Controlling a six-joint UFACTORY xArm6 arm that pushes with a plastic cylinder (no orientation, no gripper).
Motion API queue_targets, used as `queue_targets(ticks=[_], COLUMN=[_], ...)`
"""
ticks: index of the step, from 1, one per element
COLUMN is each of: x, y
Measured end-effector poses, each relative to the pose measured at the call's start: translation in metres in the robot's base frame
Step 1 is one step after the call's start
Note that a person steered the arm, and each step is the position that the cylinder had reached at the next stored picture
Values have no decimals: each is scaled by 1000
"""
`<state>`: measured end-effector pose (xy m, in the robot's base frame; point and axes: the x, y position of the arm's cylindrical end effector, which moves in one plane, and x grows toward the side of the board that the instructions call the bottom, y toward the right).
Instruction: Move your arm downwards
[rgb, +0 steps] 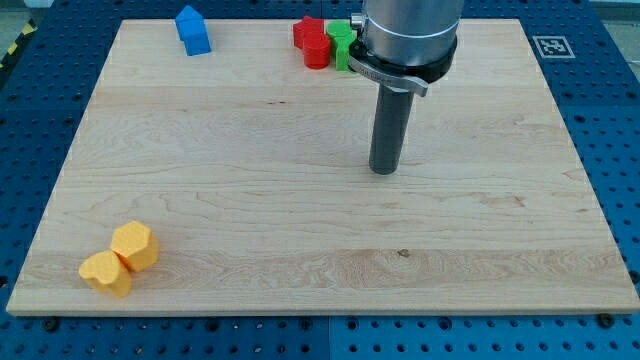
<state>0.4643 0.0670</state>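
My tip (384, 170) rests on the wooden board (300, 200) right of centre, in the upper half, touching no block. A blue house-shaped block (193, 30) stands near the top edge at the view's left. A red block (312, 40) and a green block (342, 43) sit together at the top centre; the green one is partly hidden behind my arm's body (408, 35). Two yellow blocks, a hexagonal one (135, 245) and one (105, 272) touching it, lie near the bottom left corner, far from the tip.
The board lies on a blue perforated table (40, 120). A black-and-white marker tag (553, 45) sits off the board's top right corner.
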Motion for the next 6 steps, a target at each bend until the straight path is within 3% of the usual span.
queue_targets(ticks=[6], x=[44], y=[0])
